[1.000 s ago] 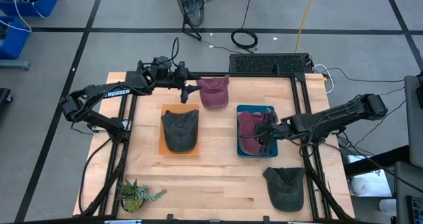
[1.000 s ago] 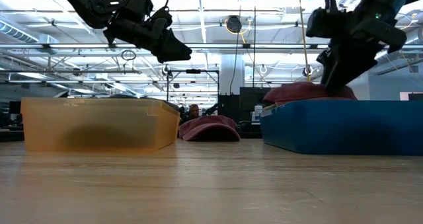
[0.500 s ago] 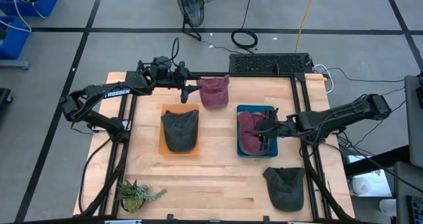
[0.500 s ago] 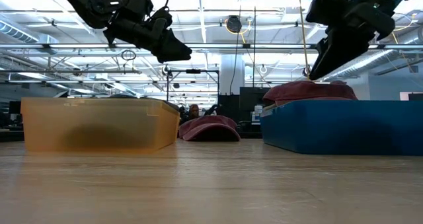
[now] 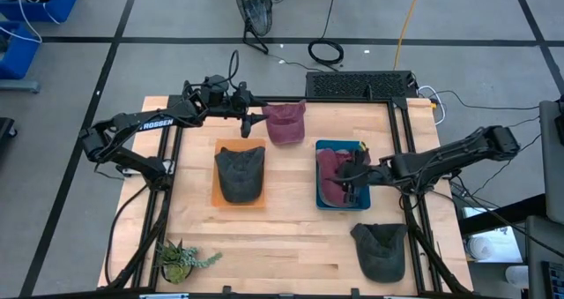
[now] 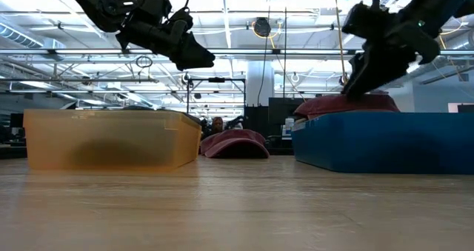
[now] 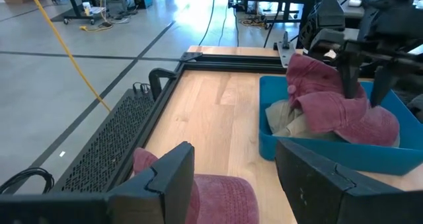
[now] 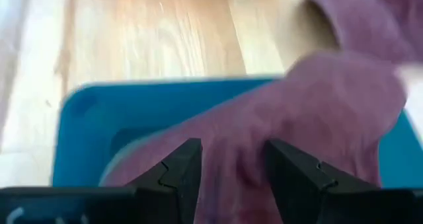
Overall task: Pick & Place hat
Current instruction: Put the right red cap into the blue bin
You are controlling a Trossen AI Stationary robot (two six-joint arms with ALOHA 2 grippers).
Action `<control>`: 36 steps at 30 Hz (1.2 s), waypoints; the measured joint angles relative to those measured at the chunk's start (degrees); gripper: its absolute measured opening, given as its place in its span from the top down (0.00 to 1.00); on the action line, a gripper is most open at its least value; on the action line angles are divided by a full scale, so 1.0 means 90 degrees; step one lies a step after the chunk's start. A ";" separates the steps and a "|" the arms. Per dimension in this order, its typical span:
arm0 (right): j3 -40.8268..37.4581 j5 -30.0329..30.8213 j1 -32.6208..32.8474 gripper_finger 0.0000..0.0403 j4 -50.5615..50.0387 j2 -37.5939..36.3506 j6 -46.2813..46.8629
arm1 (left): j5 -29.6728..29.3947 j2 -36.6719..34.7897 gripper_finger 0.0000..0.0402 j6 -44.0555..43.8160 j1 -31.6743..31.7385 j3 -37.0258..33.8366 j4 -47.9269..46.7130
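Observation:
A blue bin [image 5: 322,198] on the table's right half holds a maroon hat [image 5: 332,169], shown crumpled in the left wrist view [image 7: 330,108] on top of a tan cloth [image 7: 281,116]. My right gripper [image 5: 352,179] is open and points down into the bin, its fingers on either side of a raised fold of that hat [image 8: 310,112]. A second maroon hat [image 5: 285,123] lies on the table near the far edge. My left gripper [image 5: 251,125] hovers open just left of it. A dark hat [image 5: 240,174] rests in an orange tray. My right gripper comes from above, pointing down, its open fingers [image 7: 348,78] straddling a raised fold on top of the maroon hat [image 7: 360,105] that lies in the blue bin. Whether the fingers touch the cloth, I cannot tell.
Another dark hat [image 5: 381,250] lies on the table near the near right corner. A small potted plant [image 5: 181,260] stands at the near left corner. A black frame rail [image 5: 352,100] runs along the far edge. Bare wood lies between tray and bin.
My right gripper rose a little above the maroon hat, shifted slightly toward the table's left, then came down onto the hat again. The left arm kept still.

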 joint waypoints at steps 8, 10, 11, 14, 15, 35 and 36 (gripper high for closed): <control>0.0041 0.0656 -0.0160 0.62 0.0378 -0.0030 -0.0502 | 0.0000 0.0000 0.47 0.0000 -0.0002 0.0000 0.0020; 0.0041 0.0625 -0.0172 0.62 0.0277 -0.0017 -0.0475 | 0.0002 0.0000 0.47 -0.0005 -0.0003 0.0000 0.0019; 0.0041 0.0518 -0.0172 0.62 0.0278 -0.0032 -0.0439 | 0.0002 0.0000 0.47 -0.0003 -0.0005 0.0000 0.0015; 0.0041 0.0216 -0.0168 0.64 0.0239 -0.0202 -0.0202 | 0.0002 -0.0001 0.47 0.0004 -0.0011 0.0000 -0.0002; 0.0041 0.0151 -0.0169 0.64 0.0246 -0.0282 -0.0098 | 0.0002 0.0000 0.47 0.0019 -0.0012 0.0000 -0.0001; 0.0046 0.0295 0.1122 0.75 -0.0851 -0.0276 0.1367 | 0.0000 -0.0002 0.47 0.0046 -0.0056 0.0000 0.0053; 0.0046 0.0361 0.1124 0.76 -0.0960 -0.0208 0.1439 | 0.0000 -0.0002 0.47 0.0044 -0.0074 0.0000 0.0053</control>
